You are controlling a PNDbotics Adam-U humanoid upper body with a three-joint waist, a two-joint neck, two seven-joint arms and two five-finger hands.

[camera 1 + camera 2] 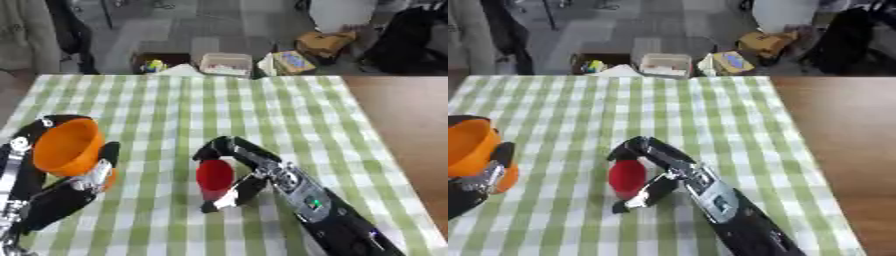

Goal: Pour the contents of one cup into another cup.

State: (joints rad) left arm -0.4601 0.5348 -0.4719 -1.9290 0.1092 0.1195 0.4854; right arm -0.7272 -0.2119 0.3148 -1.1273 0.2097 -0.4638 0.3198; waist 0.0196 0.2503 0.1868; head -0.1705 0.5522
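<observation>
The fingers (229, 146) of the right hand (249, 170) are curled round the red cup (214, 177), with the thumb on the near side, so the cup is clamped between them. The red cup stands on the green-checked cloth (262, 110) near the middle of the bench (402, 115), its mouth facing up; this suggests it is the cup being steadied or readied for the transfer.

The fingers of the left hand (83, 182) are closed on the orange cup (68, 146), which is raised clear of the cloth and tilted, mouth facing up and to the left. The two cups are well apart, so pouring is judged not yet under way. Contents cannot be seen in either cup.

No brand, label or writing is legible on the cups or hands. Boxes (226, 64) on the floor beyond the bench carry coloured printing, none of it readable.
</observation>
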